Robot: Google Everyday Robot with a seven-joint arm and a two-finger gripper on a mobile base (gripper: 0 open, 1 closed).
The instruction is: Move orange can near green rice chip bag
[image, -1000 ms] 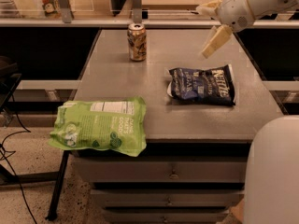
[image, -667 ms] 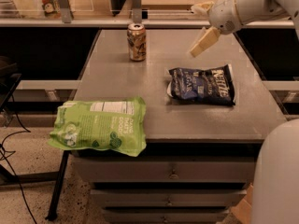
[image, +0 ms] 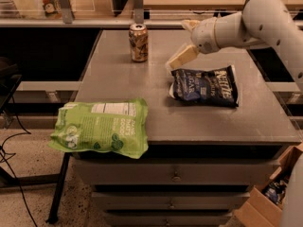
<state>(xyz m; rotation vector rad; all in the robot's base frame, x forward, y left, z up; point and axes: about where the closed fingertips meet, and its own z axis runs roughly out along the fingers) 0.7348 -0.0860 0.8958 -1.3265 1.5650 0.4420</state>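
Observation:
The orange can [image: 138, 42] stands upright at the back of the grey table [image: 118, 86], left of centre. The green rice chip bag [image: 100, 126] lies flat at the front left corner and partly overhangs the edge. My gripper [image: 185, 40] hangs over the back of the table, to the right of the can and apart from it. It is open and empty, with one pale finger [image: 182, 56] pointing down-left just above the blue bag's far corner.
A dark-blue Kettle chip bag [image: 206, 85] lies on the right half of the table under my arm. A shelf rail with metal posts [image: 137, 4] runs behind the table. Drawers sit below the tabletop. A cardboard box [image: 265, 197] stands on the floor at the lower right.
My gripper and arm have moved left across the back of the table, closer to the orange can. The can and both bags have not moved.

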